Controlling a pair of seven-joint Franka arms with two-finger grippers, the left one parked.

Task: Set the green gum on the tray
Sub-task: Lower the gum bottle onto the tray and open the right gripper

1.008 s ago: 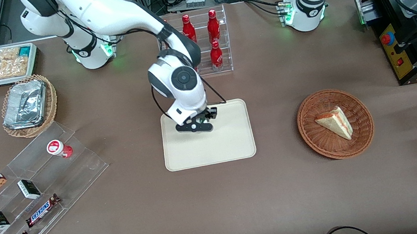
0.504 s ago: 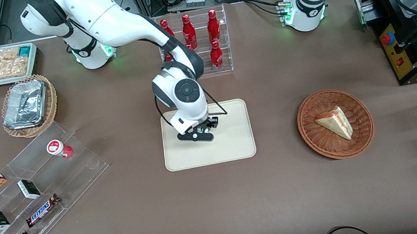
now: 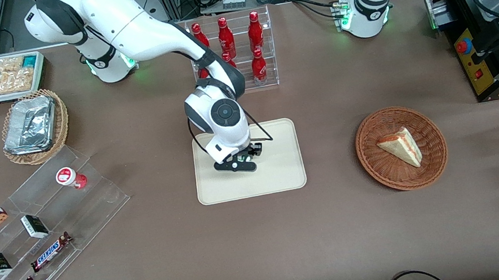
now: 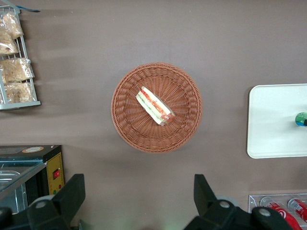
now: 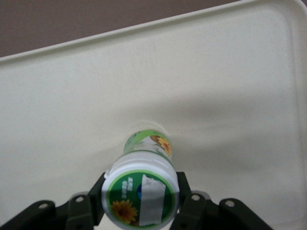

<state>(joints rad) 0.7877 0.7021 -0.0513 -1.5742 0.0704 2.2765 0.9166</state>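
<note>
My front cam: high, looks down on whole table. R wrist cam: close, straight down on tray [image 5: 57, 86]. L wrist: overhead basket [image 4: 157, 107]; all share tray.

White glossy right arm [image 3: 140, 23], dark grey joint bands, round grey wrist cap, thin black cable, green-lit base, black gripper [image 3: 243, 159] with round screws.
</note>
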